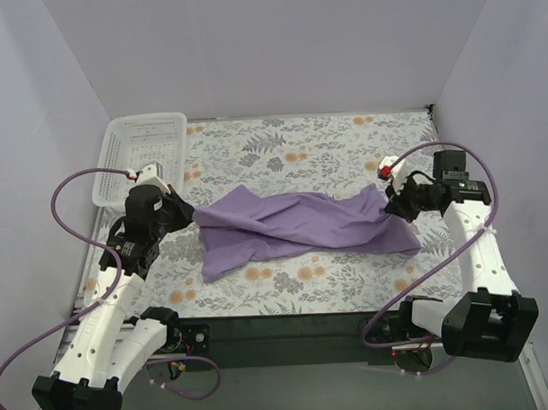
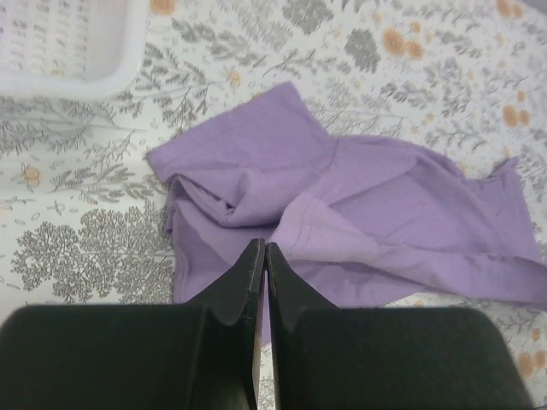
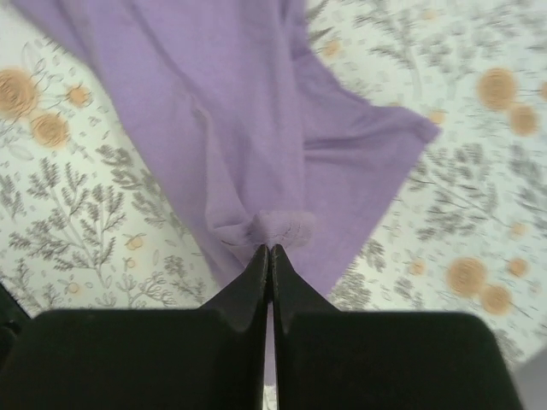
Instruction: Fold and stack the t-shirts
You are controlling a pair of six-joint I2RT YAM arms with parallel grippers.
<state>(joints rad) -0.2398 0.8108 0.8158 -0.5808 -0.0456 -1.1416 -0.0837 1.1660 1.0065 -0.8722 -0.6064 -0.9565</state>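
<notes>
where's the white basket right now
In the top view the white basket sits at the far left corner of the floral table, just behind the left gripper and left of the purple t-shirt.

Lavender t-shirt (image 1: pixel 297 227), white basket (image 1: pixel 142 151), grey-and-orange floral tablecloth (image 1: pixel 344 149).

soft even light (wrist views slightly blurred)

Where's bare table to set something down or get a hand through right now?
Free: the far strip of the floral-print table, bordered by the white plastic mesh basket, the far edge and the lavender-purple cotton t-shirt; also the near strip between t-shirt and near edge. Crowded: the middle band, where the t-shirt is stretched between left hand and right hand, both pinching it.
</notes>
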